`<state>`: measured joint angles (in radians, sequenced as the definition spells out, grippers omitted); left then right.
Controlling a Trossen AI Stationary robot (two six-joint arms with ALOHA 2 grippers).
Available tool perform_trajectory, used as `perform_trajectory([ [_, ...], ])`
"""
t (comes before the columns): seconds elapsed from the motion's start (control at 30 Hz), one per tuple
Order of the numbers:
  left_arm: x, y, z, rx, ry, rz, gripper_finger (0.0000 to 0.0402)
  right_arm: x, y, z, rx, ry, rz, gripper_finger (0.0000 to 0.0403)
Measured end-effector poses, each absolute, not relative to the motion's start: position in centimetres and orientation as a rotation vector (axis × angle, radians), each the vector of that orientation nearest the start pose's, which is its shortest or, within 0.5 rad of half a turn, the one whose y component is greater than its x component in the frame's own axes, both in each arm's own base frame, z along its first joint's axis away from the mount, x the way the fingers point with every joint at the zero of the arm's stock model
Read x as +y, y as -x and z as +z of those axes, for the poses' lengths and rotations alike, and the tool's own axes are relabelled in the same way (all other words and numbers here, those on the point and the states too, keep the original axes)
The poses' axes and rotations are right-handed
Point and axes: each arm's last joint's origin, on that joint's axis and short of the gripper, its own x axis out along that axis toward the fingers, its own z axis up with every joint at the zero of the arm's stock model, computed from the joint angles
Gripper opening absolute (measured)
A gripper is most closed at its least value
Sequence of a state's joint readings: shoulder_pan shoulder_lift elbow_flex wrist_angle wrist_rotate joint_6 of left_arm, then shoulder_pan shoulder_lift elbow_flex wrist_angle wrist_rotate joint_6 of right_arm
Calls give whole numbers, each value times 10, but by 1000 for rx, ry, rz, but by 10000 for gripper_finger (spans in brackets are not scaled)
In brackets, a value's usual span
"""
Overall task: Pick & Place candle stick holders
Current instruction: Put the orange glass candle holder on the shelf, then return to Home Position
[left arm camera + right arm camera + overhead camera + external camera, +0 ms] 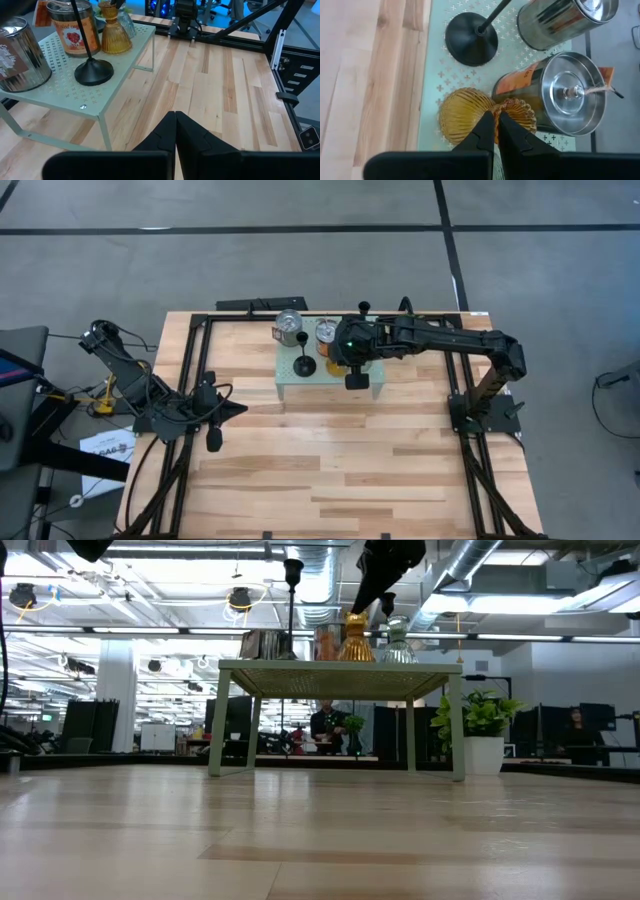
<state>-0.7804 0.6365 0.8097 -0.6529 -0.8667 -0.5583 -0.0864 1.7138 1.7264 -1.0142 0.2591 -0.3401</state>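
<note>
The left hand (214, 442) rests narrow, fingers together, low over the wooden counter (330, 460). Farther back, the right hand (495, 131), fingers nearly together, hovers at the ribbed amber glass candle holder (470, 114) standing on the pale green perforated stand (290, 380), beside a slim black stemmed holder (304, 364) and two silvery lidded tins (570, 92).

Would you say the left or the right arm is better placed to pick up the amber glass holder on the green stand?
Right. The right gripper hangs directly over the amber glass holder on the pale green stand, fingers closed. The left gripper rests on the table's left side, well away.
</note>
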Motion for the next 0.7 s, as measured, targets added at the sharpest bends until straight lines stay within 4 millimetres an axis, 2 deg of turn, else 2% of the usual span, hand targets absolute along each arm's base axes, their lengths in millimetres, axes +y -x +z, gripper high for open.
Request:
perform_trajectory([
  [0.23,-66,-98,322,289,201,170,5,-37,-352,347,1046,380,-115,5],
  [0.7,-66,-98,322,287,204,170,7,-36,-352,346,1041,369,-96,106],
])
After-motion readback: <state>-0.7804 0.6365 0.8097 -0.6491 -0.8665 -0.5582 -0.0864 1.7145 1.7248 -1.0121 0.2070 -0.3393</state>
